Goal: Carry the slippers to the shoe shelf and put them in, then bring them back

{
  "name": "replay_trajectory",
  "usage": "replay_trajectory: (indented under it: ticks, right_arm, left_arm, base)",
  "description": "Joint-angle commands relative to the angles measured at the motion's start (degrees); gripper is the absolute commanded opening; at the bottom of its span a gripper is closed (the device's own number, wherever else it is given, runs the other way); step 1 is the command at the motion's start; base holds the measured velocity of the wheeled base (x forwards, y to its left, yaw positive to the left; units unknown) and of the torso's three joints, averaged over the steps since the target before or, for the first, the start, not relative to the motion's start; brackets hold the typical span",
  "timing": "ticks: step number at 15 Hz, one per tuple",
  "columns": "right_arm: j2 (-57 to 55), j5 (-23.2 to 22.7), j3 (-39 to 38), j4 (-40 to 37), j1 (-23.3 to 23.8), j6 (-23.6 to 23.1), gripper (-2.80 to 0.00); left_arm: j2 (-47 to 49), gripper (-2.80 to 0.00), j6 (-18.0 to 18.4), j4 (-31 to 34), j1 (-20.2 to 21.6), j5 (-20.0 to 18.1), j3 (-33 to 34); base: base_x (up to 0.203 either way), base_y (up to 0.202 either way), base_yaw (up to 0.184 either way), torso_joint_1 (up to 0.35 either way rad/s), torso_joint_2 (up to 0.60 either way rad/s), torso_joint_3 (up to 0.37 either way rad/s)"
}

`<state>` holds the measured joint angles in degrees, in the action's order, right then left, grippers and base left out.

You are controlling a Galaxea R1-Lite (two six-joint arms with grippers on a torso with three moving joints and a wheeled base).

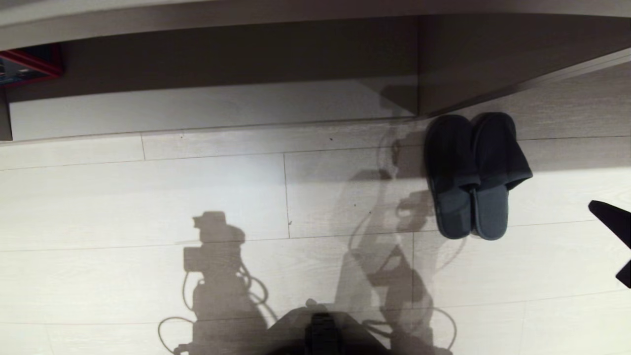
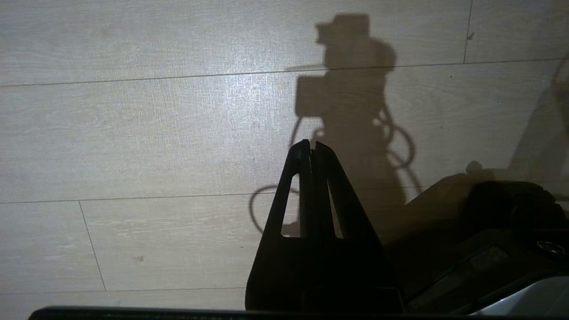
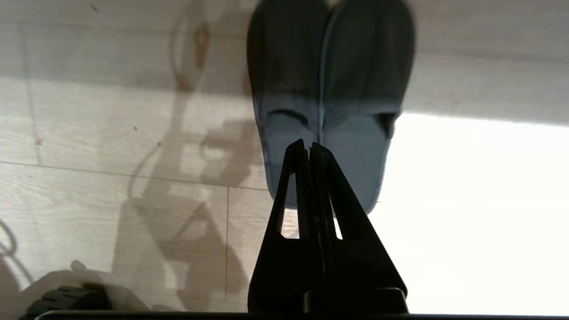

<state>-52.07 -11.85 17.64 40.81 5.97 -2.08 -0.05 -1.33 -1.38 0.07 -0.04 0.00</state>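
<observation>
The slippers (image 1: 475,172), a dark grey pair, lie side by side on the pale floor. Their toes point at the wooden unit, just right of its vertical divider (image 1: 418,64) and outside the shoe shelf (image 1: 197,106), whose pale bottom board lies to their left. In the right wrist view my right gripper (image 3: 310,146) is shut and holds nothing. It hangs above the heel ends of the slippers (image 3: 329,89), apart from them. A dark part of the right arm (image 1: 616,222) shows at the head view's right edge. My left gripper (image 2: 312,144) is shut and empty over bare floor.
A red box (image 1: 29,64) sits at the far left inside the shelf. The counter top (image 1: 296,12) overhangs the cubby. My own base (image 1: 323,330) shows at the bottom of the head view, with the arms' shadows across the floorboards.
</observation>
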Motion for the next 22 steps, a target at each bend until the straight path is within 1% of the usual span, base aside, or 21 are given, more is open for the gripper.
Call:
replay_trajectory:
  ticks: [1, 6, 8, 9, 10, 11, 12, 13, 15, 16, 17, 18, 21, 22]
  right_arm:
    - [14.6, 0.1, 1.4, -7.3, 0.0, -0.4, -2.80]
    - [30.5, 0.6, 4.2, -21.9, 0.1, -0.7, -2.80]
    - [35.6, 0.8, 3.4, -25.2, 0.6, -0.7, -2.80]
    - [36.1, 0.8, 1.8, -24.7, 0.7, -0.7, -2.80]
    - [36.1, 0.6, 0.3, -22.4, 0.7, 0.1, -2.80]
    - [36.1, -0.8, 0.2, -21.3, 0.2, 1.6, -2.80]
    - [36.2, -1.0, 0.6, -21.6, -0.8, 1.9, -2.80]
    - [36.2, -1.1, 0.1, -21.5, -0.9, 1.9, -2.80]
    - [36.2, -1.0, -4.2, -19.7, -0.9, 0.2, -2.80]
    - [36.2, -1.3, -7.1, -16.4, -0.9, -0.2, -2.80]
    - [36.2, -2.7, -9.4, -12.0, -0.9, 1.0, -2.80]
    - [36.2, -3.6, -9.8, -11.3, -0.9, 2.9, -2.80]
    - [36.3, -5.2, -9.9, -14.4, -1.4, 3.3, -2.80]
    - [37.5, -5.2, -9.6, -16.6, -3.8, 3.4, -2.80]
  left_arm:
    - [0.0, -2.80, 0.1, 0.0, 0.0, 0.0, 0.4]
    - [0.0, -2.80, 0.1, 0.0, 0.0, 0.0, 0.4]
    - [0.0, -2.80, 0.1, 0.0, 0.0, 0.0, 0.4]
    - [0.0, -2.80, 0.1, 0.0, 0.0, 0.0, 0.4]
    - [0.0, -2.80, 0.1, 0.0, 0.0, 0.0, 0.4]
    - [0.0, -2.80, 0.1, 0.0, 0.0, 0.0, 0.4]
    - [0.0, -2.80, 0.1, 0.0, 0.0, 0.0, 0.4]
    - [0.0, -2.80, 0.2, 0.0, 0.0, 0.0, 0.4]
    - [0.0, -2.80, 0.1, 0.0, 0.0, 0.0, 0.4]
    - [0.0, -2.80, 0.1, 0.0, 0.0, 0.0, 0.4]
    - [0.0, -2.80, 0.1, 0.0, 0.0, 0.0, 0.4]
    - [0.0, -2.80, 0.1, 0.0, 0.0, 0.0, 0.4]
    - [0.0, -2.80, 0.1, 0.0, 0.0, 0.0, 0.4]
    - [0.0, -2.80, 0.1, 0.0, 0.0, 0.0, 0.4]
  base:
    - [0.000, 0.000, 0.000, 0.000, 0.00, 0.000]
    - [0.000, 0.000, 0.000, 0.000, 0.00, 0.000]
    - [0.000, 0.000, 0.000, 0.000, 0.00, 0.000]
    - [0.000, 0.000, 0.000, 0.000, 0.00, 0.000]
    - [0.000, 0.000, 0.000, 0.000, 0.00, 0.000]
    - [0.000, 0.000, 0.000, 0.000, 0.00, 0.000]
    - [0.000, 0.000, 0.000, 0.000, 0.00, 0.000]
    - [0.000, 0.000, 0.000, 0.000, 0.00, 0.000]
    - [0.000, 0.000, 0.000, 0.000, 0.00, 0.000]
    - [0.000, 0.000, 0.000, 0.000, 0.00, 0.000]
    - [0.000, 0.000, 0.000, 0.000, 0.00, 0.000]
    - [0.000, 0.000, 0.000, 0.000, 0.00, 0.000]
    - [0.000, 0.000, 0.000, 0.000, 0.00, 0.000]
    - [0.000, 0.000, 0.000, 0.000, 0.00, 0.000]
